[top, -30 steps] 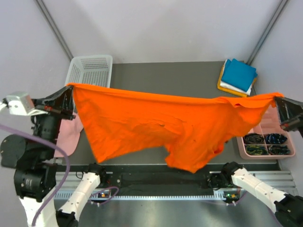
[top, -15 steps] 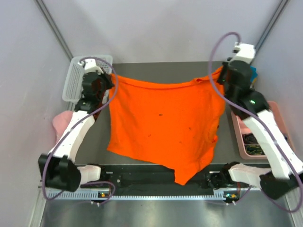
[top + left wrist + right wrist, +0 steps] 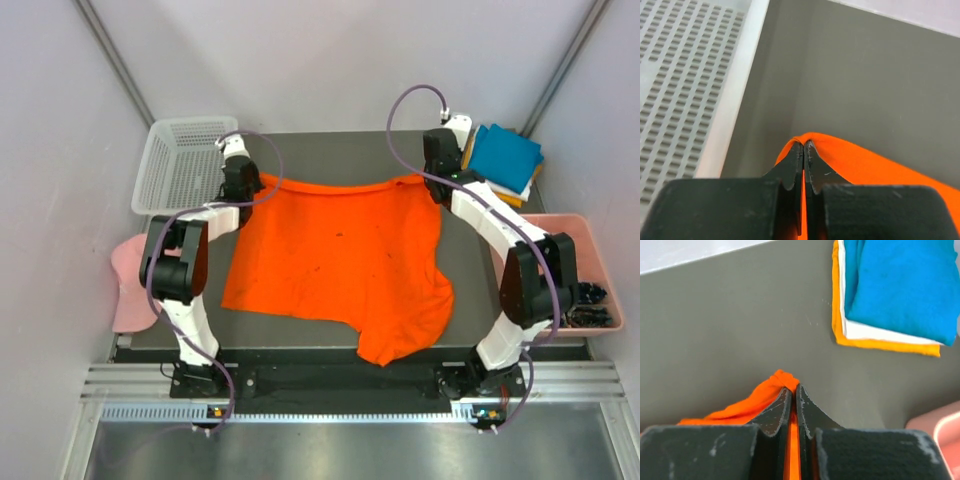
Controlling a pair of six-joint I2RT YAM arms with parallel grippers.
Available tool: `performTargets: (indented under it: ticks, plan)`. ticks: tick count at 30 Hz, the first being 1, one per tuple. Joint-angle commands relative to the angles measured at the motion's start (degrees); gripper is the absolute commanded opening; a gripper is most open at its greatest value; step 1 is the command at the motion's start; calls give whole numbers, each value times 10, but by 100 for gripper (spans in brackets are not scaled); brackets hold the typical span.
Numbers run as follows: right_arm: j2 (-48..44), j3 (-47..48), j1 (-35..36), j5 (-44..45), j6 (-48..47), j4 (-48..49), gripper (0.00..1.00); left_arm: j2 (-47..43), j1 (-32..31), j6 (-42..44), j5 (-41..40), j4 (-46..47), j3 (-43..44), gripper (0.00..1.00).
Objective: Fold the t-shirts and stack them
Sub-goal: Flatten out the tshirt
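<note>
The orange t-shirt is held spread over the dark table, its lower hem reaching the near edge. My left gripper is shut on the shirt's far left corner, next to the white basket. My right gripper is shut on its far right corner, where the cloth bunches at the tips. At the back right lies a folded stack with a teal blue t-shirt on top. In the right wrist view, white and amber yellow layers show under the teal blue shirt.
A white mesh basket stands at the back left. A pale pink cap lies at the left edge of the table. A pink bin with dark small items sits at the right. Both arms arch over the table's sides.
Both grippers have moved forward and down with the shirt, from holding it high to laying it on the table. They now sit low at the far side and closer together.
</note>
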Motion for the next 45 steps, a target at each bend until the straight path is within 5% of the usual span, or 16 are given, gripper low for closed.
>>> performTargets:
  ticks: [1, 14, 32, 34, 35, 36, 37, 40, 45]
  plan:
    - [39, 58, -12, 19, -11, 87, 0, 43, -1, 18, -9, 88, 71, 0]
    - [188, 162, -24, 31, -44, 131, 0, 179, 0, 63, -28, 42, 251, 0]
    - [289, 276, -36, 49, -66, 122, 0, 263, 1, 102, -61, 26, 332, 1]
    - [299, 289, -37, 50, -65, 105, 6, 268, 1, 104, -71, 26, 336, 21]
    - [304, 292, -38, 53, -64, 102, 17, 273, 1, 106, -74, 27, 342, 33]
    - [306, 295, -38, 58, -65, 100, 31, 275, 1, 107, -81, 27, 344, 55]
    - [306, 294, -37, 63, -65, 101, 56, 276, 1, 108, -95, 28, 346, 62]
    - [305, 290, -39, 75, -65, 104, 77, 277, 1, 113, -113, 33, 352, 99]
    - [290, 270, -39, 87, -64, 106, 89, 263, 0, 119, -117, 36, 350, 99]
